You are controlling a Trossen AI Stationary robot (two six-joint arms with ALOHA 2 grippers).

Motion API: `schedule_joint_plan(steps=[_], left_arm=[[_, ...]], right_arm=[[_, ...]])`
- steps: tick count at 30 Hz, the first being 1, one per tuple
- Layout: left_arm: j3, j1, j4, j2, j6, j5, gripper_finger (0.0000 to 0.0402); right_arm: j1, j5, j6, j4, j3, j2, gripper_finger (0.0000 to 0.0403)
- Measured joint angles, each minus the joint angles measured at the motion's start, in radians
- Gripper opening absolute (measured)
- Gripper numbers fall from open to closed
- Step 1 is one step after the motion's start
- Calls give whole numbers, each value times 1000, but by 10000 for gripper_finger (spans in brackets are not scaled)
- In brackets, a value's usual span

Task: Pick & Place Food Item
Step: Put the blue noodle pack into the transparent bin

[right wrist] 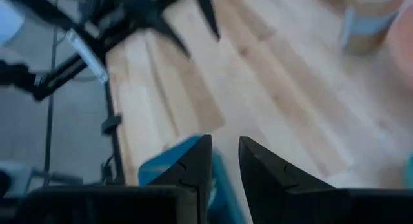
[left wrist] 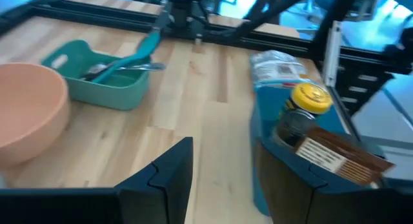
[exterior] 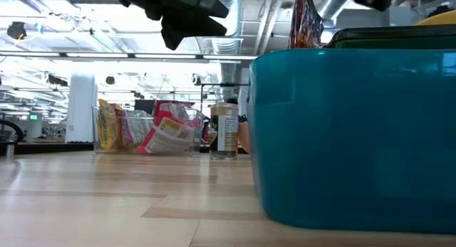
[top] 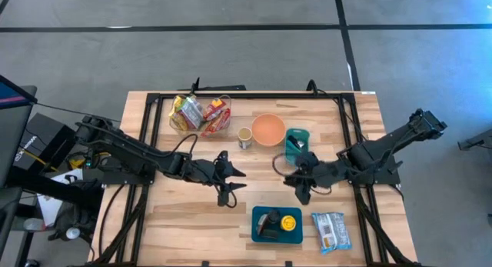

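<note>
With my left hand (top: pixel 231 182) part open and my right hand (top: pixel 301 184) narrow, both empty, I'd pinch the light, crinkly snack packet (top: pixel 331 230) by its edge.

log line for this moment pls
left gripper: open, empty, mid-table | right gripper: narrow gap, empty, above bare table behind blue tray | nothing picked yet

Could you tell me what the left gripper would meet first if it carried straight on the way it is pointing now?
Probably the right gripper. In the high view the left gripper points across the table toward it, with only bare wooden table between them. The blue tray lies off that line, nearer the front edge. Heights are unclear.
</note>
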Motion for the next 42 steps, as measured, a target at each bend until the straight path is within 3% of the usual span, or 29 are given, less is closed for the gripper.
schedule_joint_plan(steps=[13, 22, 35, 42], left_arm=[[0, 0, 0, 0, 0, 9, 158], [0, 0, 0, 0, 1, 9, 158], [0, 0, 0, -1, 1, 9, 158], [0, 0, 0, -1, 1, 9, 158]], right_arm=[[233, -21, 221, -76, 0, 5, 59], [373, -21, 555, -162, -1, 55, 47], [475, -136, 771, -176, 0, 190, 4], [483, -214, 863, -185, 0, 241, 2]])
